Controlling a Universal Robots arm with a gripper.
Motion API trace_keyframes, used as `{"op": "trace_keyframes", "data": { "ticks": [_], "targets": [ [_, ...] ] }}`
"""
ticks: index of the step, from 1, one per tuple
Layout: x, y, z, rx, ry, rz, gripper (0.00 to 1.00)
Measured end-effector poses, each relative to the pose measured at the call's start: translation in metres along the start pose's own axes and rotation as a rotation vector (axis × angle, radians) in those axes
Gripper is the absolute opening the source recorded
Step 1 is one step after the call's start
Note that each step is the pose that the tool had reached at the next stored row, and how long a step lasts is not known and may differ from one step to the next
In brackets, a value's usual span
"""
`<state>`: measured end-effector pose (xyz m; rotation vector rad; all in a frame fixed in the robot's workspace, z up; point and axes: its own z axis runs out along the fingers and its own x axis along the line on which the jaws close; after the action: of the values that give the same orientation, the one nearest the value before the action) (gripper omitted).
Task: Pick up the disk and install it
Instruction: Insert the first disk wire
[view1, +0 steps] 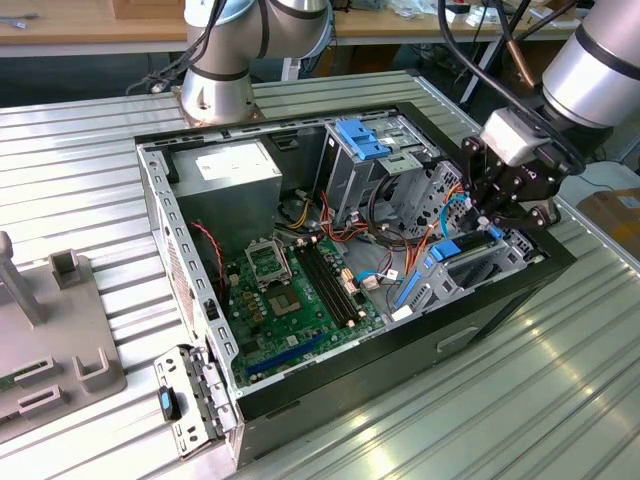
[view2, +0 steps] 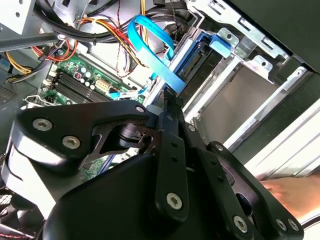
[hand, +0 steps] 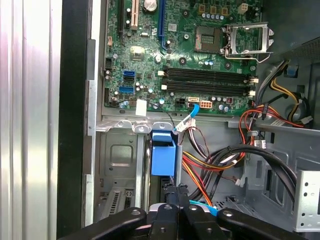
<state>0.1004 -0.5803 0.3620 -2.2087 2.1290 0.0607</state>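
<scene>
Blue-framed disk (hand: 163, 154) is seen seated edgewise in the drive bay (hand: 118, 150); the gripper (hand: 175, 191) is held at its end, jaws pressed together, likely for pushing.

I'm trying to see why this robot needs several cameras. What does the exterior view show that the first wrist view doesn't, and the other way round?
Exterior view: the arm's base, the grey power box and the whole computer case. First wrist view: close detail, such as two small blue sockets and a white sticker on the board. Both: the green circuit board, the gripper and the blue-framed disk close by it.
</scene>
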Motion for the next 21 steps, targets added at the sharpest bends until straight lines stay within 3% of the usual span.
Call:
{"op": "trace_keyframes", "data": {
  "ticks": [4,10,16,19,21],
  "targets": [
    [-0.0011,-0.0004,-0.0137,0.0001,-0.0002,0.0,0.11],
    [-0.0012,-0.0025,-0.0142,-0.0001,0.0005,-0.003,0.11],
    [-0.002,-0.019,-0.0136,-0.0012,-0.0002,-0.016,0.11],
    [-0.0025,-0.0226,-0.0135,-0.0048,0.0004,-0.058,0.11],
    [-0.0025,-0.023,-0.0134,-0.0105,-0.0015,-0.131,0.11]
  ]
}}
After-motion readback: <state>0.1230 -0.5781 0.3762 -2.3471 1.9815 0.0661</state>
